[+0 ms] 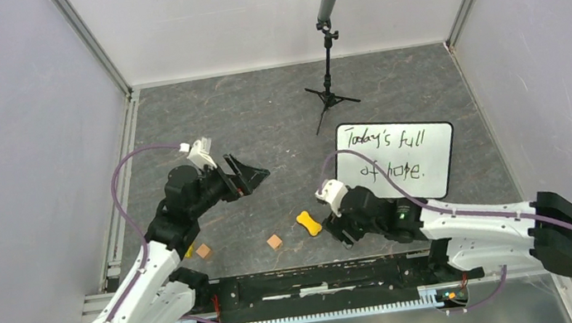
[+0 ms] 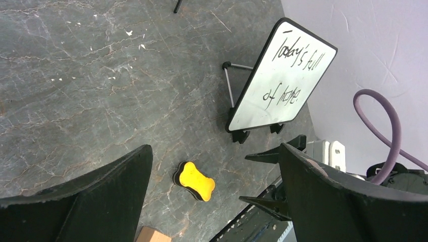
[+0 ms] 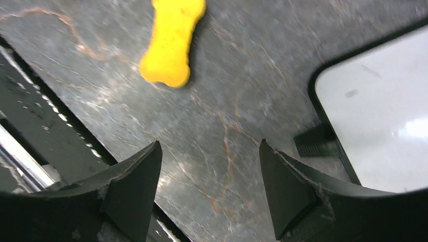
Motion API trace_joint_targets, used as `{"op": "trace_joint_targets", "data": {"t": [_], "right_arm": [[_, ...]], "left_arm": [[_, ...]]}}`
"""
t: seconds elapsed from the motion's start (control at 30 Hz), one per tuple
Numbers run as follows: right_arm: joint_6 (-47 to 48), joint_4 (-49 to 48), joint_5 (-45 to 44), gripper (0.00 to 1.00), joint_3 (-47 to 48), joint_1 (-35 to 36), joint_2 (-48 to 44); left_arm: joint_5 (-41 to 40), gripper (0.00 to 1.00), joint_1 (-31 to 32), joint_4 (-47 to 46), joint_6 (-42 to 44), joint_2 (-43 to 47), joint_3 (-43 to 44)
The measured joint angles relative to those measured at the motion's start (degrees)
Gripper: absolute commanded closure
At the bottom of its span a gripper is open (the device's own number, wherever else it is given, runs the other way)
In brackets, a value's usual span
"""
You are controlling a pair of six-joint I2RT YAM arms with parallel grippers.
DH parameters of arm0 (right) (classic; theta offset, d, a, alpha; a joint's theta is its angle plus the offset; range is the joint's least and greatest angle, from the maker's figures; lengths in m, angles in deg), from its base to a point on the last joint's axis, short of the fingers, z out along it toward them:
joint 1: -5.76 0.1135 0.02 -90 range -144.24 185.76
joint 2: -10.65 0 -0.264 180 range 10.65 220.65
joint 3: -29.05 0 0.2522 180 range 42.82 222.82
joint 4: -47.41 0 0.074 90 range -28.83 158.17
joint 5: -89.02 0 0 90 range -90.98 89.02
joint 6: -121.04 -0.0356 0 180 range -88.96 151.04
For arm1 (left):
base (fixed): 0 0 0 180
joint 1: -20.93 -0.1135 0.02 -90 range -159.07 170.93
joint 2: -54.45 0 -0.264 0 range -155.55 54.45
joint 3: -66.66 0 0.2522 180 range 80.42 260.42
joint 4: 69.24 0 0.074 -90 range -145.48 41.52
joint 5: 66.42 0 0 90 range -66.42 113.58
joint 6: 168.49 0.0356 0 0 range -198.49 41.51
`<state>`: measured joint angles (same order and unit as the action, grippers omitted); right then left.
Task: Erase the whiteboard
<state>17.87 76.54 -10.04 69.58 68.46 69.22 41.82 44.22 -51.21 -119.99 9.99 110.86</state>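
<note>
The whiteboard (image 1: 396, 159) stands propped at the right of the table, with black handwriting "Today's full of hope." It also shows in the left wrist view (image 2: 281, 78) and its corner in the right wrist view (image 3: 378, 116). A yellow bone-shaped eraser (image 1: 308, 223) lies flat on the table left of the board, also in the left wrist view (image 2: 197, 181) and the right wrist view (image 3: 172, 40). My right gripper (image 1: 340, 229) is open and empty, low over the table just right of the eraser. My left gripper (image 1: 255, 174) is open and empty, raised at the left.
A microphone on a small black tripod (image 1: 330, 80) stands at the back. Two small tan wooden blocks (image 1: 275, 241) (image 1: 204, 251) lie near the front edge, left of the eraser. A black rail (image 1: 323, 278) runs along the near edge. Grey walls enclose the table.
</note>
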Motion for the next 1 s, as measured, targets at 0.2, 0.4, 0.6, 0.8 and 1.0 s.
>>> {"op": "trace_joint_targets", "data": {"t": [0.2, 0.4, 0.6, 0.8, 1.0], "right_arm": [[1.6, -6.1, 0.0, 0.27, 4.4, 3.1, 6.3], [0.9, -11.0, -0.4, 0.32, 9.0, 3.9, 14.4], [-0.5, -12.3, -2.8, 0.39, 10.6, 5.5, 18.7], [-2.1, -12.3, -5.9, 0.44, 13.2, 6.4, 24.0], [-3.5, -12.3, -8.2, 0.47, 14.5, 7.2, 26.8]], "left_arm": [[-0.2, 0.00, 0.0, 1.9, 0.0, 2.4, 0.0], [-0.2, 0.00, 0.0, 2.3, -0.1, 2.6, 0.0], [-0.2, 0.00, 0.0, 2.8, -0.1, 2.6, 0.0], [-0.2, 0.00, 0.0, 2.9, -0.1, 2.5, 0.0], [-0.2, 0.00, 0.0, 2.9, -0.1, 2.1, -0.1]]}}
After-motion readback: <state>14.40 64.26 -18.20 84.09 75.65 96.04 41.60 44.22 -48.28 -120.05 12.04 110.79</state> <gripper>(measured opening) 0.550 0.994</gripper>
